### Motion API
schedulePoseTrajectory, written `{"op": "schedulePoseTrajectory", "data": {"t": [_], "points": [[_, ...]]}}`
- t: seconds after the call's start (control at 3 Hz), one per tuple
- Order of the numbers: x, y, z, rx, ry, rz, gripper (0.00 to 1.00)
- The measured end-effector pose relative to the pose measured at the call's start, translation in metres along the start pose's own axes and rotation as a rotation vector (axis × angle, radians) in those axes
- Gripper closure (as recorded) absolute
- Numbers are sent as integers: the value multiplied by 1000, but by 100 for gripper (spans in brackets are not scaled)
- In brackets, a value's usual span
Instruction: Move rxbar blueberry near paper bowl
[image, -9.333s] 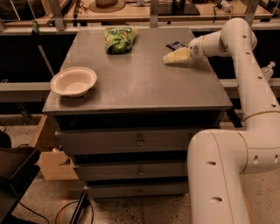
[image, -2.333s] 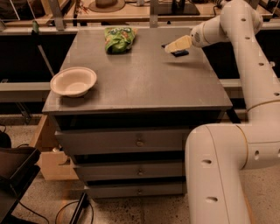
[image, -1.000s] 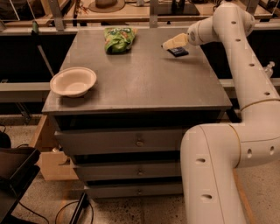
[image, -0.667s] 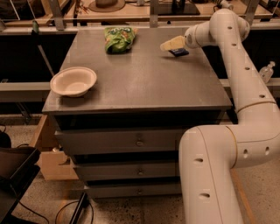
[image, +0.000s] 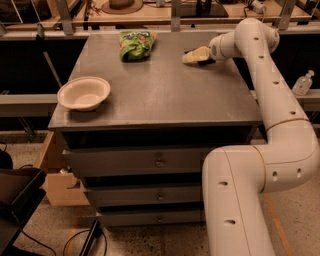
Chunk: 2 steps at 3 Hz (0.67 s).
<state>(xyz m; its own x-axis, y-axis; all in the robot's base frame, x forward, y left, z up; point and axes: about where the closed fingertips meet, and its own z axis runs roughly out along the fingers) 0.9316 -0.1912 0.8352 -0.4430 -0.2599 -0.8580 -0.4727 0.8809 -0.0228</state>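
Evidently we are at the pick-up step, over at the far right of the worktop.
The gripper (image: 193, 56) sits low over the far right part of the worktop (image: 160, 97). A dark sliver at its right edge is, we judge, the rxbar blueberry (image: 207, 61), mostly hidden beneath it. We cannot tell how the jaws stand, nor whether they hold the bar. The paper bowl (image: 83, 92) rests well apart at the near left edge, and a green chip bag (image: 135, 44) lies on the far side, left of the gripper. Next, we reckon, the move calls for a sure hold on the bar, a lift, then a long carry leftward and nearer, passing clear of the bag, to set the bar just beside the bowl without nudging it.
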Motion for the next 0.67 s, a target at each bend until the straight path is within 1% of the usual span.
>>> {"op": "schedulePoseTrajectory", "data": {"t": [0.33,0.67], "points": [[13,-1,9,9,32,-13,18],[13,-1,10,10,36,-15,41]]}}
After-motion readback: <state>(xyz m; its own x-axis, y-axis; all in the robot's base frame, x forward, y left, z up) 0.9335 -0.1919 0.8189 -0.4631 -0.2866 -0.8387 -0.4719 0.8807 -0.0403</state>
